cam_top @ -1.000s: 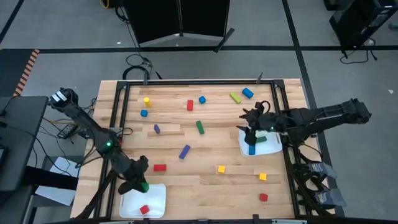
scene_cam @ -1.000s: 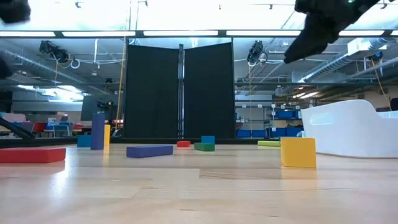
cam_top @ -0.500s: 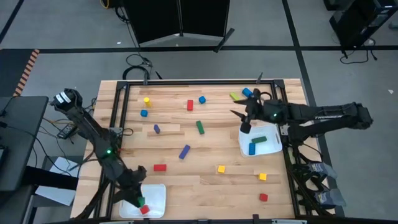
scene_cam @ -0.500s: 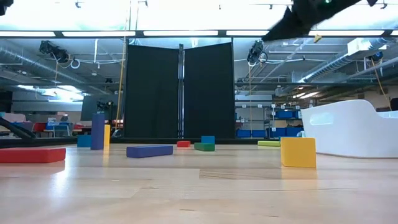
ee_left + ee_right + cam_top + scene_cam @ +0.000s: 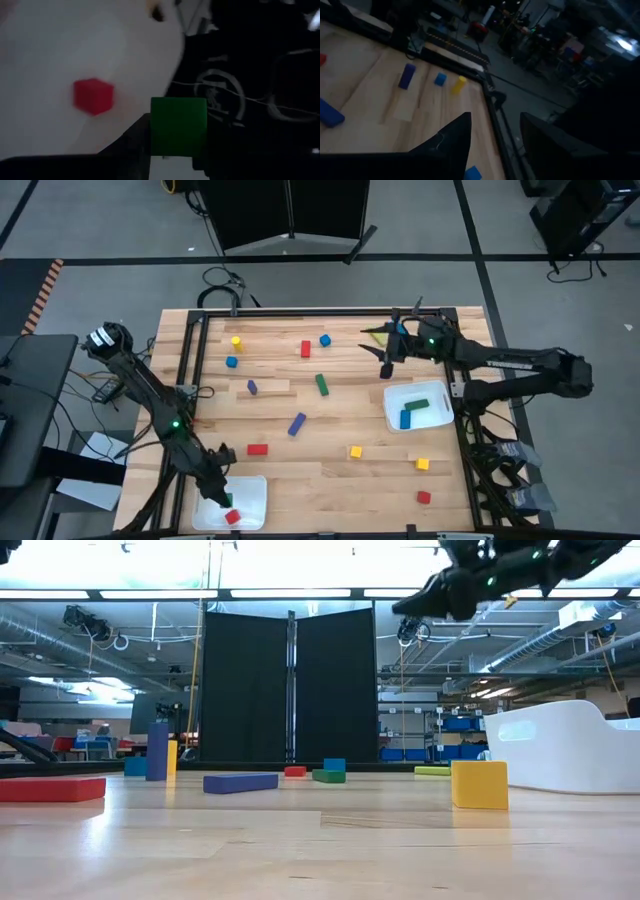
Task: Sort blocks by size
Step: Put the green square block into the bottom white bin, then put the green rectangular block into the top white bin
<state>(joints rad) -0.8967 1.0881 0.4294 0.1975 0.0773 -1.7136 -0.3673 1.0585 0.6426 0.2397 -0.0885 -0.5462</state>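
Coloured blocks (image 5: 297,423) lie scattered across the wood. A green cube (image 5: 178,126) hangs pinched above the near-left tray, over a red cube (image 5: 93,96). Green and blue bars (image 5: 411,411) lie in the right tray.

A robotics lab or workshop hall, by every sign. The pale wooden plank table (image 5: 330,465) has a black metal frame (image 5: 320,311) along its edges and stands on a grey concrete floor (image 5: 120,240) marked with dark lines. Behind its far edge stands a tall black folding screen (image 5: 288,685). Overhead run long strip lights (image 5: 290,593) and bare ducts (image 5: 85,640); farther back, what seem to be shelves with blue bins (image 5: 455,723).
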